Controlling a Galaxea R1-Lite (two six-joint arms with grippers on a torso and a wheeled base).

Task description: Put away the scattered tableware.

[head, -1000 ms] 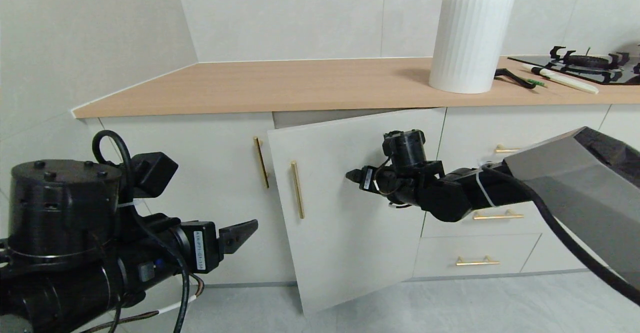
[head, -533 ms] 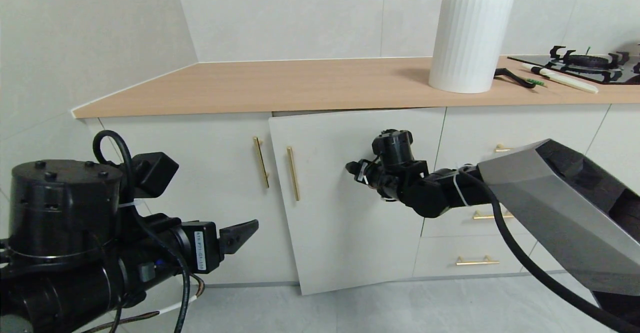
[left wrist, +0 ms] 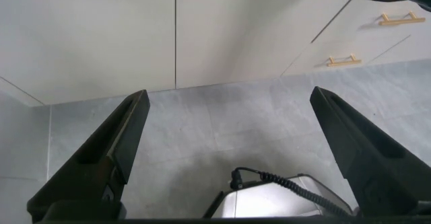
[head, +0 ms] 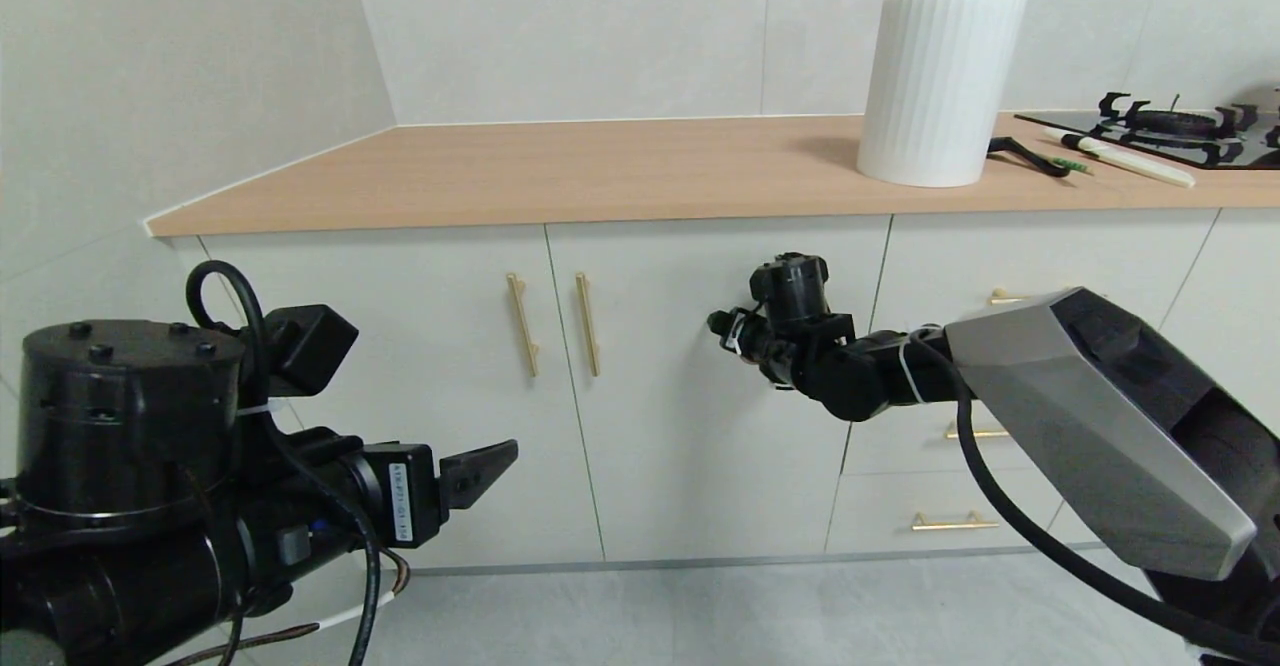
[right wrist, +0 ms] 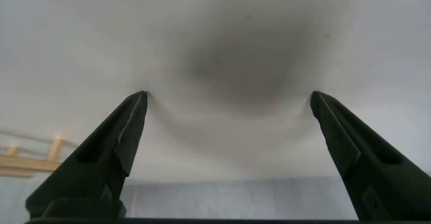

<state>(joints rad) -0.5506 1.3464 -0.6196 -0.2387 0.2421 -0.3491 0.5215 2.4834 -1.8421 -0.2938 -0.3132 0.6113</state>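
Black utensil handle (head: 1027, 156) half behind white canister (head: 940, 86)

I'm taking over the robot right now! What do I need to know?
Grippers: the left gripper is empty with jaws open, held low at the left. The right gripper is empty with jaws open, its tips at the face of the cabinet door.
Things: a black-handled utensil and a white-handled utensil lie on the counter between the white ribbed container and the stove.
Done: the cabinet door is shut.
Left: both utensils are still out, so they probably come next.
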